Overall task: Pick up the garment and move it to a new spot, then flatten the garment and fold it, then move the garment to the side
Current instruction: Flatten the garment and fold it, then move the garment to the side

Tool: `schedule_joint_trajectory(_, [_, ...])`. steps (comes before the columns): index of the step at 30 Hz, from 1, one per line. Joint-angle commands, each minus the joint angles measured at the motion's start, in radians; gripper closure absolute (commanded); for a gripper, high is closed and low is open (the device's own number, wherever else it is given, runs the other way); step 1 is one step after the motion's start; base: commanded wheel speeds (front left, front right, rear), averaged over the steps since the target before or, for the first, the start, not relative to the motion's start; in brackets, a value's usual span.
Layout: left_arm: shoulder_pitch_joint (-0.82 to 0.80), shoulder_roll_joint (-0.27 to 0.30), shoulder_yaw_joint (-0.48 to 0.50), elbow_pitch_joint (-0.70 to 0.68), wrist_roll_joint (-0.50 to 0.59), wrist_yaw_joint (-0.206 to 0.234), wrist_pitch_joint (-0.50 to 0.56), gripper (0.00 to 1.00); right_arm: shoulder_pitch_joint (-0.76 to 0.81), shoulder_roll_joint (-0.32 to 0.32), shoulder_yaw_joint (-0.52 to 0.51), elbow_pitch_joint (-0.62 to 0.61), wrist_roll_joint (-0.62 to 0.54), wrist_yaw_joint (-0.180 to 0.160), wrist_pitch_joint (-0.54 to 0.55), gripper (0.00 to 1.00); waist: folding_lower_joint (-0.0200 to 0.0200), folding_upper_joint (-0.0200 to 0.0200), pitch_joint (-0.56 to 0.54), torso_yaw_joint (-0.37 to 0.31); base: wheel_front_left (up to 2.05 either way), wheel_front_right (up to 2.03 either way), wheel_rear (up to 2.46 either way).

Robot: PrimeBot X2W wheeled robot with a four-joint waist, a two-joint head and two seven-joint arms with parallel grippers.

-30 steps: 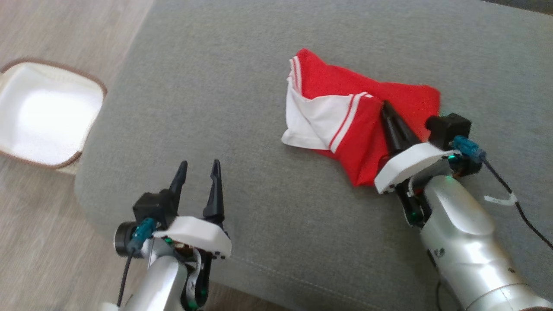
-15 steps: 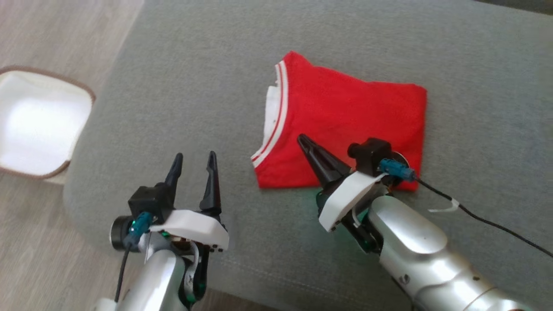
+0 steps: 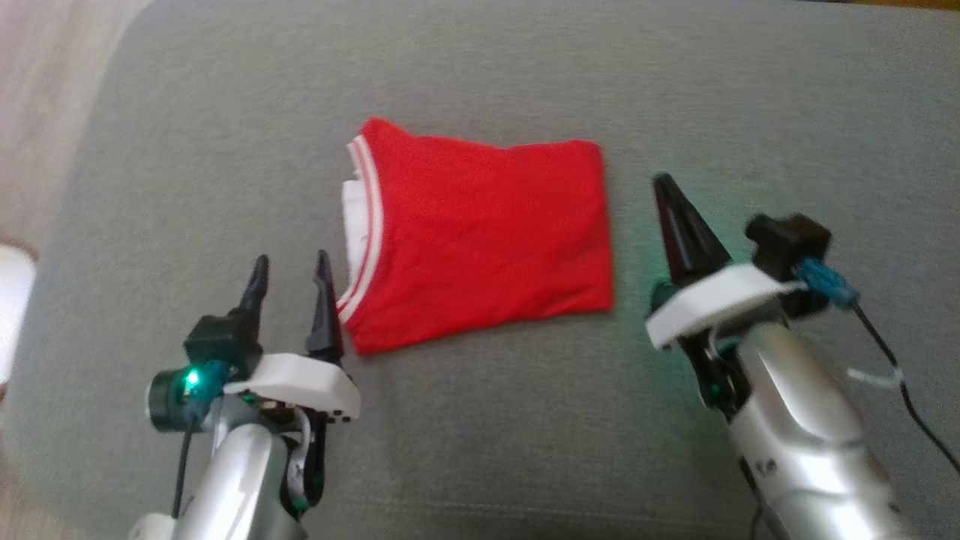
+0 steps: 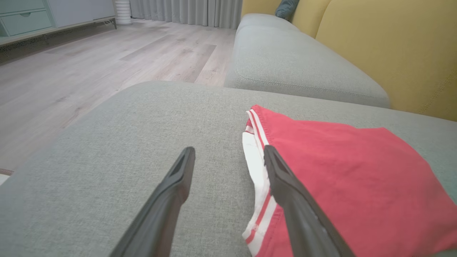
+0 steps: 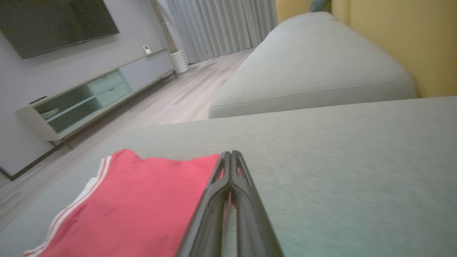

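The head view was smeared, and a white object [image 3: 11, 300] at its left edge was cut off, too little showing to name it. The folded red garment [image 3: 480, 232] lay flat on the grey sofa seat [image 3: 525, 75], its white layer [image 3: 352, 217] mostly hidden underneath. The left hand [image 3: 291, 262], fingers spread and empty, hovered just beside the garment; the right hand [image 3: 661, 180], pinched shut on nothing, stood off the opposite edge.
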Motion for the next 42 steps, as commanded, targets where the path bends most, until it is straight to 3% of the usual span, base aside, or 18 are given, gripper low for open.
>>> schedule_joint_trajectory(1, [-0.023,0.009,0.051,-0.024,0.012,-0.003,-0.006,0.0,0.035,0.02,-0.027,-0.038,-0.03,0.007,-0.009,1.0,0.0,0.0,-0.022,-0.062,0.0,0.0,0.0])
schedule_joint_trajectory(4, [-0.013,0.009,0.076,-0.021,0.022,-0.006,-0.006,0.0,0.081,0.02,-0.088,-0.046,-0.065,0.007,-0.009,1.0,0.0,0.0,-0.034,-0.096,0.0,0.0,0.0])
schedule_joint_trajectory(5, [-0.008,0.009,0.083,-0.02,0.024,-0.008,-0.006,0.0,0.097,0.02,-0.106,-0.042,-0.078,0.007,-0.009,0.68,0.0,0.0,-0.04,-0.105,0.0,0.0,0.0])
schedule_joint_trajectory(6, [-0.003,0.009,0.091,-0.02,0.027,-0.009,-0.006,0.0,0.111,0.02,-0.12,-0.035,-0.088,0.007,-0.009,0.15,0.0,0.0,-0.044,-0.114,0.0,0.0,0.0])
schedule_joint_trajectory(7, [0.002,0.009,0.097,-0.02,0.028,-0.009,-0.006,0.0,0.122,0.021,-0.139,-0.038,-0.094,0.007,-0.009,0.0,0.0,0.0,-0.047,-0.121,0.0,0.0,0.0])
schedule_joint_trajectory(16, [0.051,0.009,0.125,-0.009,0.039,-0.017,-0.006,0.0,0.226,0.021,-0.167,-0.095,-0.11,0.007,-0.009,0.0,0.0,0.0,-0.091,-0.154,0.0,0.0,0.0])
schedule_joint_trajectory(28, [0.076,0.009,0.116,-0.011,0.048,-0.016,-0.006,0.0,0.249,0.021,-0.156,-0.117,-0.085,0.007,-0.009,0.0,0.0,0.0,-0.101,-0.141,0.0,0.0,0.0])
schedule_joint_trajectory(36, [0.043,0.009,0.05,-0.016,0.035,-0.023,-0.006,0.0,0.173,0.021,-0.088,-0.036,-0.061,0.007,-0.009,0.0,0.0,0.0,-0.037,-0.048,0.0,0.0,0.0])
schedule_joint_trajectory(42, [0.012,0.009,-0.014,-0.012,0.026,-0.022,-0.006,0.0,0.036,0.021,-0.033,0.103,-0.062,0.007,-0.009,0.0,0.0,0.0,0.017,0.058,0.0,0.0,0.0])
